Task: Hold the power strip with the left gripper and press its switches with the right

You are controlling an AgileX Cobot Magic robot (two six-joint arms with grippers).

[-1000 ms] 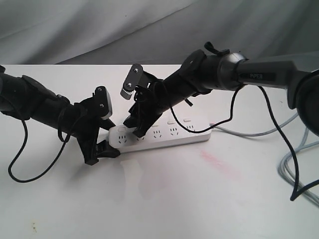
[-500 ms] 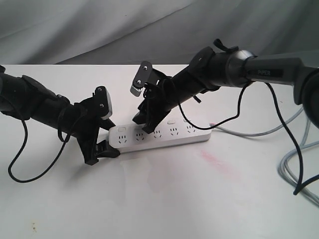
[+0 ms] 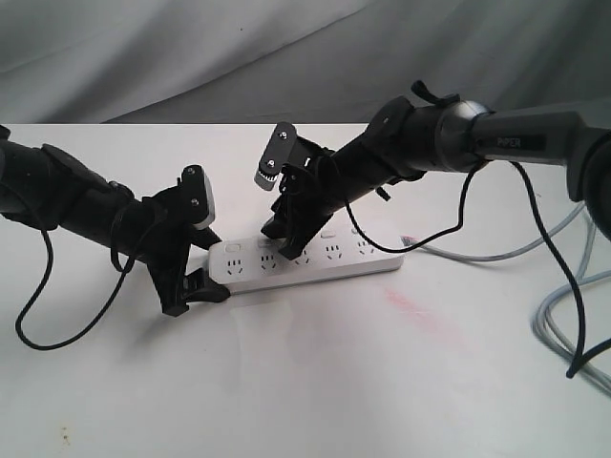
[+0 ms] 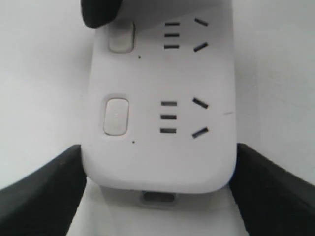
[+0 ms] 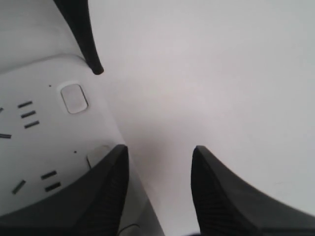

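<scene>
The white power strip (image 3: pixel 334 260) lies flat on the white table. My left gripper (image 3: pixel 203 250) is part open around its left end, and in the left wrist view the strip (image 4: pixel 162 147) fills the space between both black fingers (image 4: pixel 44 191). The end switch (image 4: pixel 116 116) is uncovered. My right gripper (image 3: pixel 279 236) is open, tilted down over the row of switches (image 3: pixel 329 232) near the second socket. One of its fingers (image 5: pixel 106 191) overlaps a switch (image 5: pixel 97 155); the other hangs past the strip's far edge. I cannot tell whether it touches the switch.
The strip's grey cord (image 3: pixel 477 256) runs off to the right, where more grey cable (image 3: pixel 558 324) loops near the table's edge. A loose black cable (image 3: pixel 38 324) hangs from the left arm. A faint pink smear (image 3: pixel 415 310) marks the table in front of the strip.
My right gripper has shifted to the right along the strip, away from the held end. The left gripper and the strip have not moved.
</scene>
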